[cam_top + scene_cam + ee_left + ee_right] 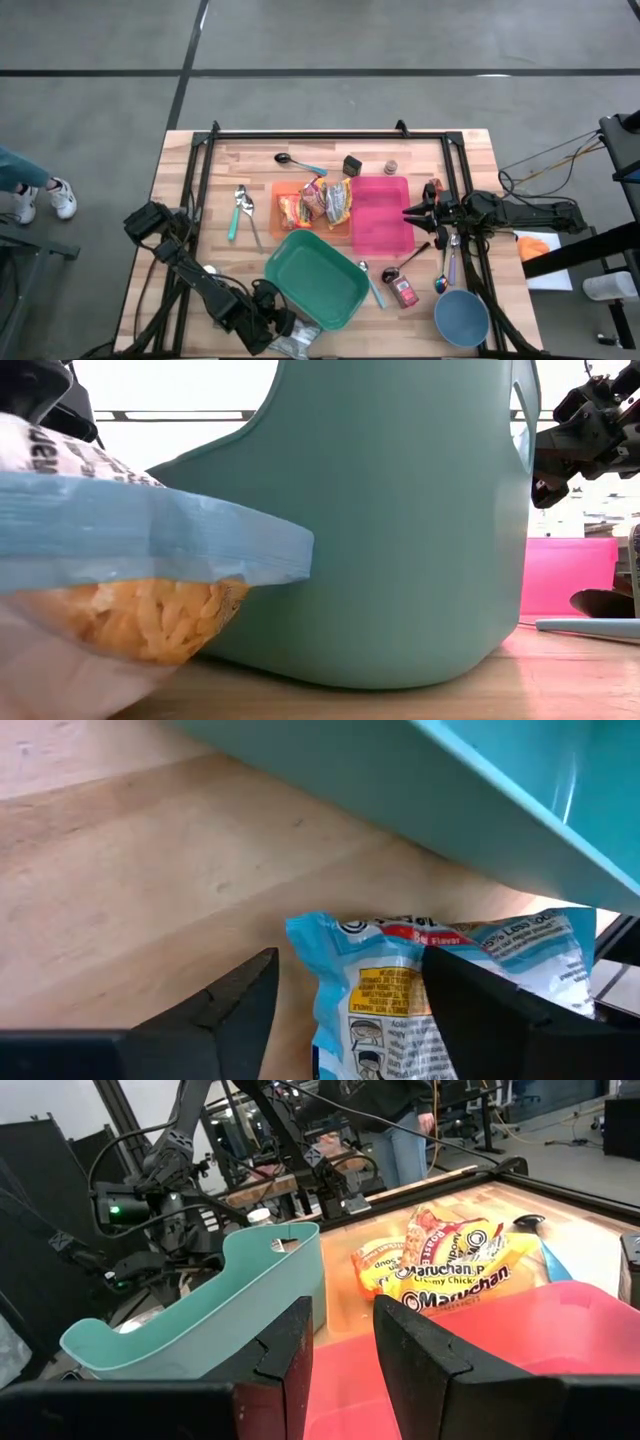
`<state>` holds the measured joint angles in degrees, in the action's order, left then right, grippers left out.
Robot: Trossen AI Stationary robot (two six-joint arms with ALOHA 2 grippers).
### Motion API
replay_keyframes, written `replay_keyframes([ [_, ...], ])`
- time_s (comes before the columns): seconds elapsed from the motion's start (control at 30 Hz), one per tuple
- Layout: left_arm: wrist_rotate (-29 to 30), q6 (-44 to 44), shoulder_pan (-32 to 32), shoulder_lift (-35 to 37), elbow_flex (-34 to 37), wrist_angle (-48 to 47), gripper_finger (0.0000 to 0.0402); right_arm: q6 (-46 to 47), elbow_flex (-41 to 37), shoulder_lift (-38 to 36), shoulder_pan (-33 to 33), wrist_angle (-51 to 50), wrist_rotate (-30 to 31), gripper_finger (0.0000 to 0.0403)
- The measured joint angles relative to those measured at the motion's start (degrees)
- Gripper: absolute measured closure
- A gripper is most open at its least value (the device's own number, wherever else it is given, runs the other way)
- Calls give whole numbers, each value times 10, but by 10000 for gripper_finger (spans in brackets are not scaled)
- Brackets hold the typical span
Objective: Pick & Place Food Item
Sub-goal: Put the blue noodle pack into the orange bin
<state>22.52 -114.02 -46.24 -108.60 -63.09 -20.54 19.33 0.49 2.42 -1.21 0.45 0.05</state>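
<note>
Nearest the low camera: blue-and-clear snack bag with pale orange pieces inside, lying on the wooden table at its near edge, just beside the teal bin.

Left gripper angled down over that bag, fingers spread apart, one on each side of the bag's blue printed end, not pressed shut on it; whether the tips touch the wrapper cannot be told. Bag flat on the wood, part of it under the overhang of the teal bin's wall.

Farther out toward the table's middle: orange tray carrying ramen packets, touching a pink tray on its right. Beyond the trays, a dark spoon with a teal handle, a small black block and a small dark jar. Left of the orange tray, a metal spoon with a teal handle and an all-metal spoon.

Right gripper level, at the pink tray's right edge, over the table, fingers parted by a narrow gap with nothing between them.

Near the right front corner: blue bowl, a red-labelled bottle on its side, and several spoons.

Person's legs and shoe on the floor left of the table.
</note>
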Motion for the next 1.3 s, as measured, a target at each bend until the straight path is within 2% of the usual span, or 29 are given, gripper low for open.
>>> replay_keyframes([
  [0.43,0,7,0,0,0,1,305,0,0,0,0,0,0,296],
  [0.77,0,7,0,2,0,2,394,0,0,0,0,0,0,296],
  [1.03,11,31,0,18,0,4,399,0,0,0,0,0,0,296],
  [1.3,49,62,0,56,0,0,399,0,0,0,0,0,0,296],
])
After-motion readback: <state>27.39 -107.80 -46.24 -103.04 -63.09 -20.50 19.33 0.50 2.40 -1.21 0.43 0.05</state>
